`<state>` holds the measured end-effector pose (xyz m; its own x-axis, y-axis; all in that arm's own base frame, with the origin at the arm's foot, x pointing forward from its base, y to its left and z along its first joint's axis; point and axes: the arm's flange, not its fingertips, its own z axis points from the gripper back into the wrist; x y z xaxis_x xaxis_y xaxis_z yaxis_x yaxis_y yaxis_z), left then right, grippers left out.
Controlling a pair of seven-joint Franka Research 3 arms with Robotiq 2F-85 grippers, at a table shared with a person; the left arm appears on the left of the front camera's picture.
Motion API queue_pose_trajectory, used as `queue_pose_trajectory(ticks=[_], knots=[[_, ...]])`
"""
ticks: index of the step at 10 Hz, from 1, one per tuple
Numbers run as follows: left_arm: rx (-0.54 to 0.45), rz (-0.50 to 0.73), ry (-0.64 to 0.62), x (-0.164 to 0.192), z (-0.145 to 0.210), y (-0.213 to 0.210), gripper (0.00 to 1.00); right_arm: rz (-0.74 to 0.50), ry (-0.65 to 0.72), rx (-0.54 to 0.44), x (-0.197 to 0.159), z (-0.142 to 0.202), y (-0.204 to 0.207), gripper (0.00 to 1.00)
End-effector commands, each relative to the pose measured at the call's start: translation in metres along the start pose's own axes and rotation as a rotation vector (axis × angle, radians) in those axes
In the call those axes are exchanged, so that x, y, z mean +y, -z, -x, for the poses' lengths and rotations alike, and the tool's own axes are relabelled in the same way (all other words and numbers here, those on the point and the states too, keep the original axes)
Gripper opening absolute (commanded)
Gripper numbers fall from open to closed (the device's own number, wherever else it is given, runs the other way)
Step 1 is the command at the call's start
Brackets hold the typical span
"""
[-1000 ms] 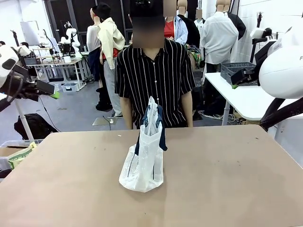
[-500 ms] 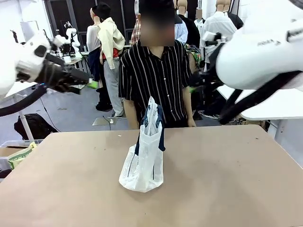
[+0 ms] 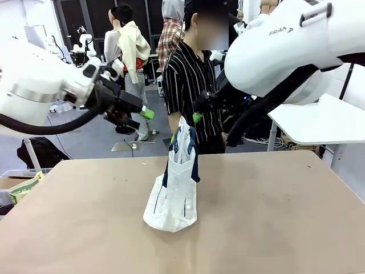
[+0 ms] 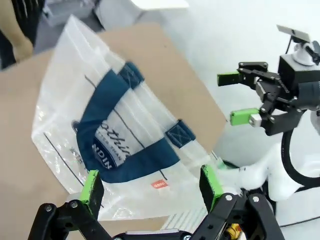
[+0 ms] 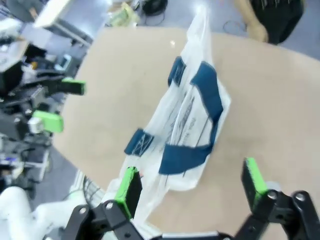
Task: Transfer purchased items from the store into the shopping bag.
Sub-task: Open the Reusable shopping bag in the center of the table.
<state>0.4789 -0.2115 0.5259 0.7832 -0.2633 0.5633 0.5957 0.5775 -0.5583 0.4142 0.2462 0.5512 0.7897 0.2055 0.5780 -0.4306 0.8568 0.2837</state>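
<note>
The shopping bag (image 3: 174, 197), whitish crinkly plastic with navy handles, stands upright in the middle of the brown table (image 3: 274, 217). My left gripper (image 3: 144, 121) hangs in the air above and left of the bag's top, open and holding nothing. Just right of the handles my right gripper (image 3: 197, 114) is also open and holding nothing. The left wrist view looks down on the bag (image 4: 115, 135) beyond its own open gripper (image 4: 150, 185), with the right gripper (image 4: 239, 97) farther off. From the right wrist, the bag (image 5: 192, 115) lies past the open gripper (image 5: 191, 186). The purchased items are out of view.
A person in a striped shirt (image 3: 191, 85) stands at the table's far edge, right behind the bag. A white side table (image 3: 319, 123) stands at the right. A cardboard box with paper (image 3: 23, 187) sits beside the table's left edge.
Both arms have swung in from the sides toward the middle and now hang near the bag's top. The person has shifted to one side. The bag has not moved.
</note>
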Motion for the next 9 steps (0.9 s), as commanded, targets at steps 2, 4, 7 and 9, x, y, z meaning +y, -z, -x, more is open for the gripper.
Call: queue_pose_trajectory(ticks=[2, 4, 7, 9], knots=[[0.103, -0.005, 0.006, 0.005, -0.011, 0.029, 1.00, 0.012, 0.023, 0.140, 0.000, 0.014, 0.011, 1.00], [0.083, 0.012, 0.023, -0.002, -0.017, 0.040, 1.00, 0.001, 0.080, 0.141, -0.007, 0.019, 0.022, 1.00], [0.096, 0.014, 0.007, 0.002, -0.007, 0.045, 1.00, 0.005, 0.028, 0.147, -0.003, 0.019, 0.019, 1.00], [0.070, -0.020, 0.023, -0.001, -0.012, 0.041, 1.00, 0.006, 0.044, 0.135, -0.005, 0.018, 0.017, 1.00]])
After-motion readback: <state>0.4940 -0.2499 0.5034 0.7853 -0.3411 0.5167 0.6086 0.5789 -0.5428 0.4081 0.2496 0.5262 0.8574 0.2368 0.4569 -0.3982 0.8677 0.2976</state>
